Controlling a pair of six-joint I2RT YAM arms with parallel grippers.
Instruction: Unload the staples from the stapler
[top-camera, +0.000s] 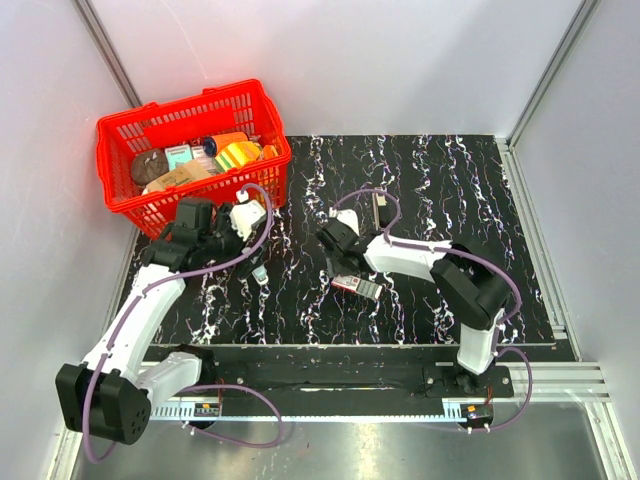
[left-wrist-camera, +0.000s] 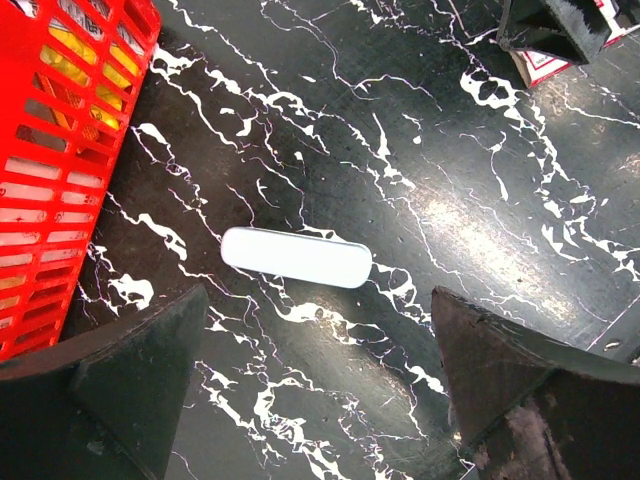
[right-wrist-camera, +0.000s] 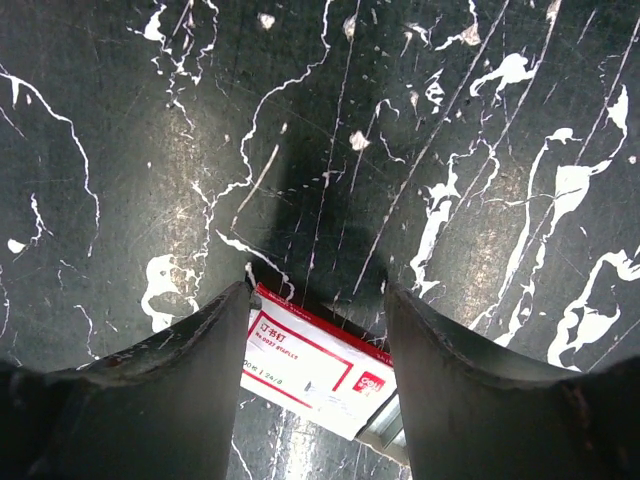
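A small white oblong stapler (left-wrist-camera: 296, 257) lies flat on the black marbled mat; it also shows in the top view (top-camera: 258, 270). My left gripper (left-wrist-camera: 318, 300) is open wide and empty, hovering just near of the stapler without touching it; in the top view the left gripper (top-camera: 252, 248) is beside the basket. A red-and-white staple box (right-wrist-camera: 315, 370) lies on the mat with a metal staple strip (right-wrist-camera: 385, 428) sticking out of its end. My right gripper (right-wrist-camera: 318, 295) is open, its fingers standing on either side of the box. The box also shows in the top view (top-camera: 356, 285).
A red plastic basket (top-camera: 118, 190) holding several items stands at the back left, close to the left gripper; its wall fills the left edge of the left wrist view (left-wrist-camera: 60, 150). A small dark object (top-camera: 378, 208) lies behind the right arm. White walls enclose the table.
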